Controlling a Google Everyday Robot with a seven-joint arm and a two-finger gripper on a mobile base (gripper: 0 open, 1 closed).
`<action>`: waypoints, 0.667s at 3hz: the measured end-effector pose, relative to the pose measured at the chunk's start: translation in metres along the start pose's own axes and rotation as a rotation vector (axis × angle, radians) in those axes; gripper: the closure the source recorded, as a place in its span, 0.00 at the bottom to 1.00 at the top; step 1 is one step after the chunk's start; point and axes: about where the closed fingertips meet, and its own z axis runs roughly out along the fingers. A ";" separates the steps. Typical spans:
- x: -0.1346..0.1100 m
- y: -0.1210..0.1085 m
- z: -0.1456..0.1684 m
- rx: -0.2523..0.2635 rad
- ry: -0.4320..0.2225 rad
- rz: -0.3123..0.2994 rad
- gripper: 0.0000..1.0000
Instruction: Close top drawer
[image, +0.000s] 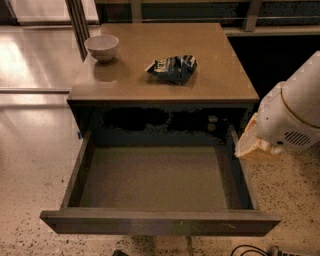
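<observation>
The top drawer (160, 222) is pulled far out of the brown cabinet (165, 75). It is wide, shallow and dark, with a flat front panel toward me and a bare grey-olive floor (152, 176). My gripper (254, 146) shows as a cream-coloured part under the white arm (295, 112) at the right, beside the drawer's right side wall and above it.
A white bowl (102, 47) stands on the cabinet top at the back left. A dark crumpled chip bag (171, 68) lies near the top's middle. Speckled floor surrounds the cabinet. Dark cables (250, 250) lie on the floor at the bottom right.
</observation>
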 end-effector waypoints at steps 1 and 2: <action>-0.005 0.005 0.002 0.023 -0.019 -0.015 0.96; -0.016 0.035 0.033 -0.013 -0.079 -0.036 1.00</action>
